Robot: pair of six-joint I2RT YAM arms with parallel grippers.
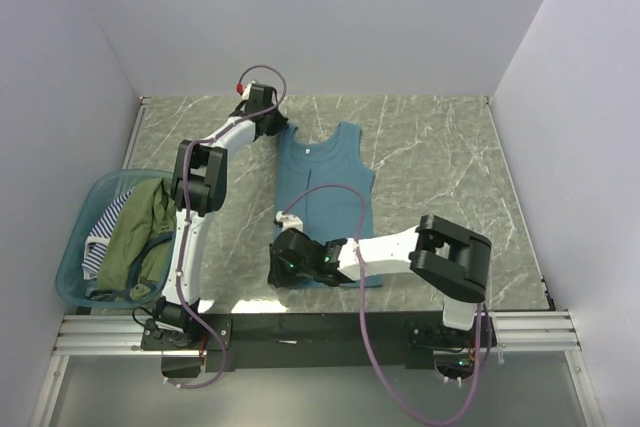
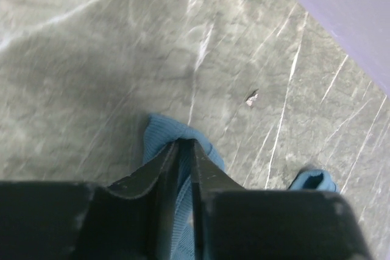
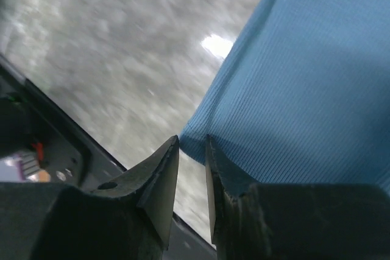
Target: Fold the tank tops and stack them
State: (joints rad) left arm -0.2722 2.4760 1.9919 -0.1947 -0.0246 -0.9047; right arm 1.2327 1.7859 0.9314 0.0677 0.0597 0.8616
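Observation:
The teal-blue tank top (image 1: 325, 187) lies spread flat on the marble table, straps toward the far wall. My left gripper (image 1: 275, 125) is at its far left strap (image 2: 159, 127), and the fingers (image 2: 186, 142) stand nearly together with the ribbed strap pinched between them. The other strap (image 2: 314, 179) lies loose to the right. My right gripper (image 1: 278, 265) is at the near left hem corner (image 3: 201, 135). Its jaws (image 3: 192, 140) stand slightly apart, with the corner just at the tips and not gripped. An olive-green top (image 1: 135, 232) and a striped top (image 1: 100, 237) lie bunched in the tub.
A translucent teal tub (image 1: 75, 237) sits at the table's left edge by the left arm's base. White walls close in the far side and both flanks. The dark mounting rail (image 3: 67, 150) runs just on the near side of the right gripper.

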